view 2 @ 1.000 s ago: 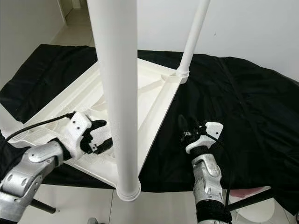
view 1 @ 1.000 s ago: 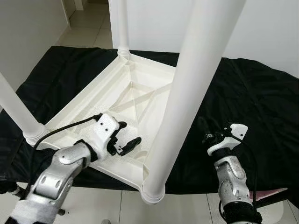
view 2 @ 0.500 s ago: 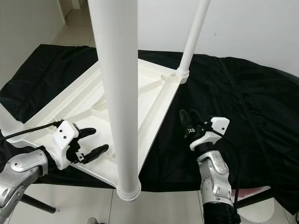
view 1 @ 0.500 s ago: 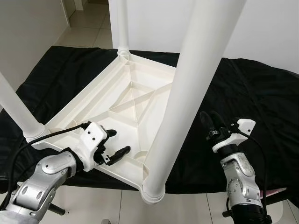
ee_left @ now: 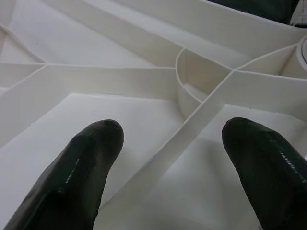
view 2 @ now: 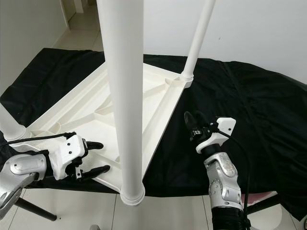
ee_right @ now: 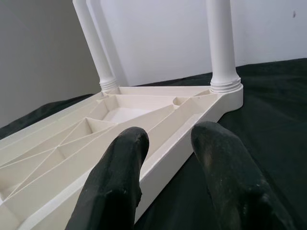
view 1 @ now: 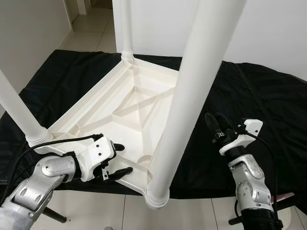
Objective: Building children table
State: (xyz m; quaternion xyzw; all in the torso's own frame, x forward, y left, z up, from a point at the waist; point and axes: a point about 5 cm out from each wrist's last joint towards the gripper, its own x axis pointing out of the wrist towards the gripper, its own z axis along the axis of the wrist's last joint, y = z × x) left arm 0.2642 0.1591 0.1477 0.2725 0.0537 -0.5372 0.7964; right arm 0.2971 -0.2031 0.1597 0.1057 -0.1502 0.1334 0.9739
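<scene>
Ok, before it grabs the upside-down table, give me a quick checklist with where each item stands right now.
1. Left claw open: ok.
2. Left claw at the near edge of the upturned white tabletop: ok, both fingers inside the rim.
3. Right claw open: ok.
4. Right claw on the table: not ok, it hovers over the black cloth beside the rim.
5. Legs seated in corner sockets: near leg looks seated; tightness cannot tell.

The upturned white plastic children's table looks smooth with a faint sheen, as do its round white plastic legs. Under it lies a matt, creased black cloth. The silver metal arms shine softly.
</scene>
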